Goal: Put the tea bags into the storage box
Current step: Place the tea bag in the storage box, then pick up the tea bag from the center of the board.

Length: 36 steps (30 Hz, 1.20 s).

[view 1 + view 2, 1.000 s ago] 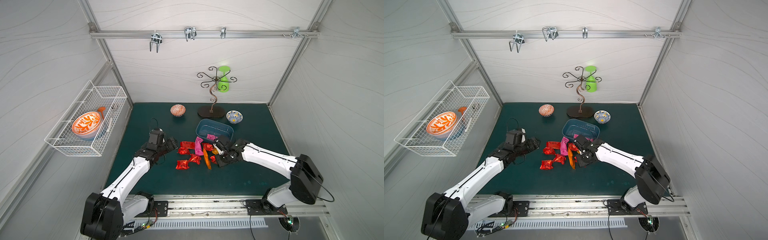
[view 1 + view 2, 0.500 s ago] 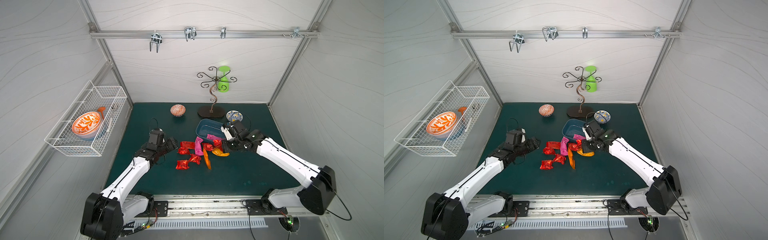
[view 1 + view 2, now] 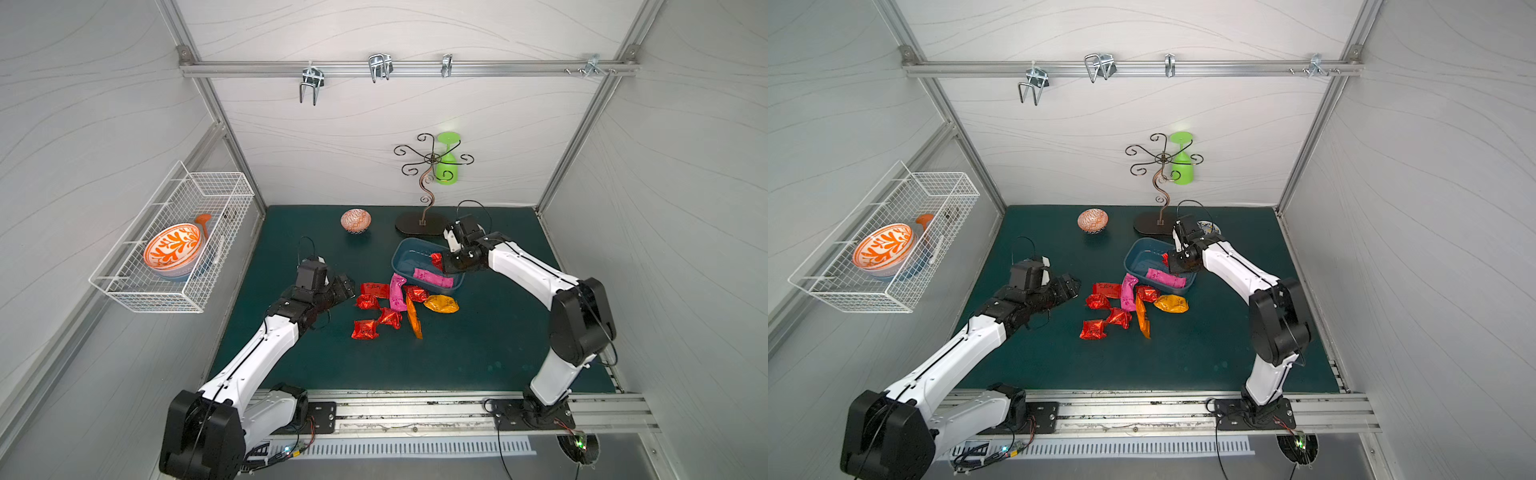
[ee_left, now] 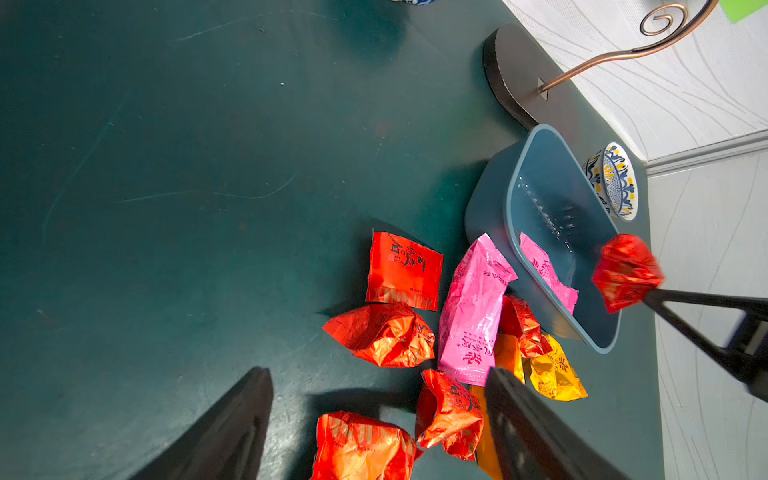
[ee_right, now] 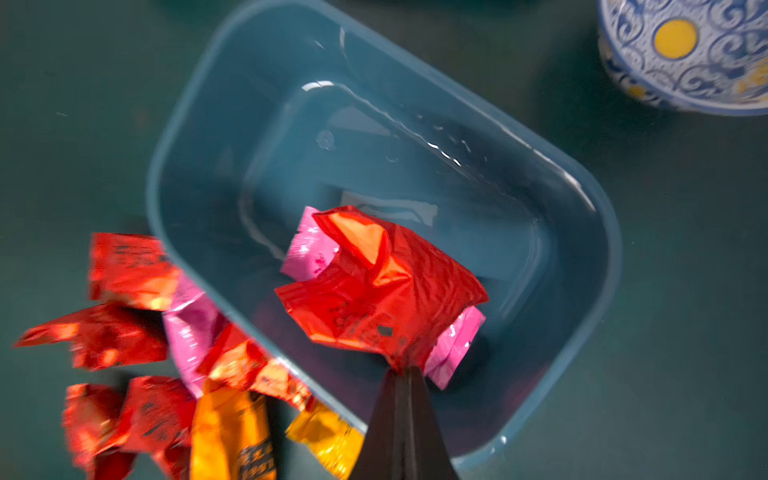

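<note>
Ten crinkly foil tea bags (image 3: 390, 318): one held over the dark blue rounded-rectangular plastic storage box (image 3: 399, 253), one inside, eight loose

Eight packets lie in a loose heap on the dark green worktop (image 3: 291, 232), touching and partly overlapping. Five are shiny red squarish ones, one is a longer magenta pink packet (image 3: 397, 291), one a long orange packet (image 3: 414, 320) and one a plump orange-yellow packet (image 3: 441, 303). The storage box stands at 1 o'clock from the heap, its wall touching the nearest packets. A second pink packet (image 3: 432, 277) lies flat inside, toward the box's 5 o'clock wall.

The right gripper (image 3: 446, 262) hangs over the box, its jaws pressed together on a crumpled shiny red packet (image 3: 436, 259). The left gripper (image 3: 349, 286) sits at 9 o'clock from the heap, jaws wide apart and holding nothing.

Both top views show the held packet only as a small red patch beside the black gripper. The right wrist view shows the pinch itself: the jaws meet on one corner, and the packet hangs over the box's interior, covering the middle of the pink one below. The left wrist view shows dark printed characters on a flat red packet (image 4: 403, 270). It also shows a small blue-and-yellow patterned bowl (image 4: 615, 183) just beyond the box. In a top view only a sliver of that bowl (image 3: 1209, 227) shows behind the right arm.
</note>
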Each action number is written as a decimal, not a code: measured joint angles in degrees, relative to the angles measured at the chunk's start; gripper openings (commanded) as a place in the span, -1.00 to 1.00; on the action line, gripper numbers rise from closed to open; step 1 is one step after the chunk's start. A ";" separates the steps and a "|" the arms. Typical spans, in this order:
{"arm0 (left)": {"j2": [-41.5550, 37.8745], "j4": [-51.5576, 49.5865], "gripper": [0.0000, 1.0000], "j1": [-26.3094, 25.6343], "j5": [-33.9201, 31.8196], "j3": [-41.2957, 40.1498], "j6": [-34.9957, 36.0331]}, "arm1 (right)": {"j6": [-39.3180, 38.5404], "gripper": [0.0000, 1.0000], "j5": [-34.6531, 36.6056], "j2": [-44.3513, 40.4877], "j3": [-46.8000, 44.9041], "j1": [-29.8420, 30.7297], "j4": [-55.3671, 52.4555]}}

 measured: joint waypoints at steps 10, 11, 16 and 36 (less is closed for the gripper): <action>0.02 -0.04 0.69 0.00 0.68 0.00 -0.33 | -0.52 -0.05 0.92 3.10 1.03 -0.13 -1.05; 0.02 -0.07 0.69 0.00 0.85 0.00 -0.37 | -0.42 -0.02 0.59 2.58 0.74 -0.24 -1.03; 0.02 -0.46 0.69 0.00 1.60 0.00 -0.52 | 2.34 0.15 -3.45 -5.81 -4.39 -1.46 -0.87; 0.57 -0.42 0.69 0.00 3.34 0.00 -1.86 | 21.27 0.25 -21.88 -25.03 -36.79 -8.15 9.79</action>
